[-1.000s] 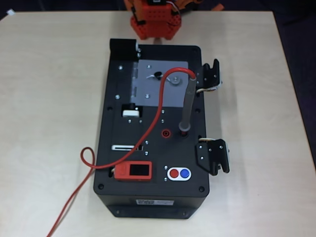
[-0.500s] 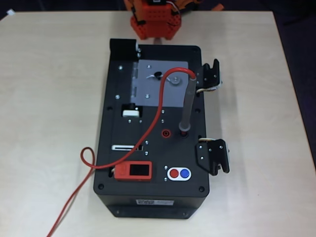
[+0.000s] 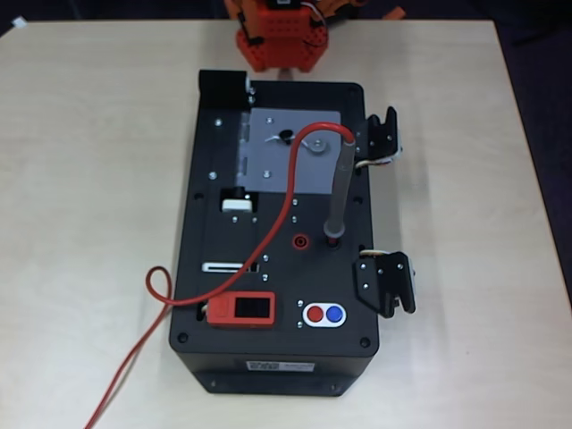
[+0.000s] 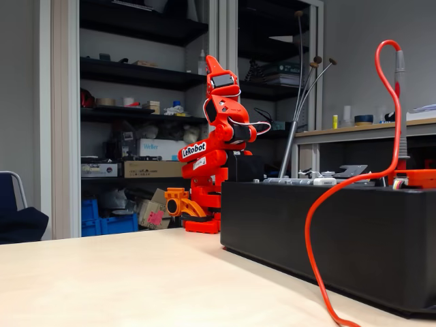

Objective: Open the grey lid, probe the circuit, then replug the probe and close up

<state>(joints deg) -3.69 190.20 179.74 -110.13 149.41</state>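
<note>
The grey lid (image 3: 290, 147) lies flat and shut on the far end of the black box (image 3: 223, 357), its small knob up. It covers the circuit, which is hidden. The probe (image 3: 339, 192) stands upright with its tip plugged into a socket in the box top. It rises thin and grey at the right in the fixed view, probe (image 4: 400, 102). Its red cable (image 3: 279, 219) arcs from the probe's top across the box. My orange arm is folded up behind the box, well clear of it. The gripper (image 4: 212, 66) points upward, shut on nothing.
On the box top are a red module (image 3: 243, 310) with a dark screen, red and blue buttons (image 3: 323, 314), a round red socket (image 3: 300, 239) and a white slider tab (image 3: 237, 204). Two black latches (image 3: 386, 281) stick out on the right. The cable loops onto the table (image 3: 89, 179) at the left.
</note>
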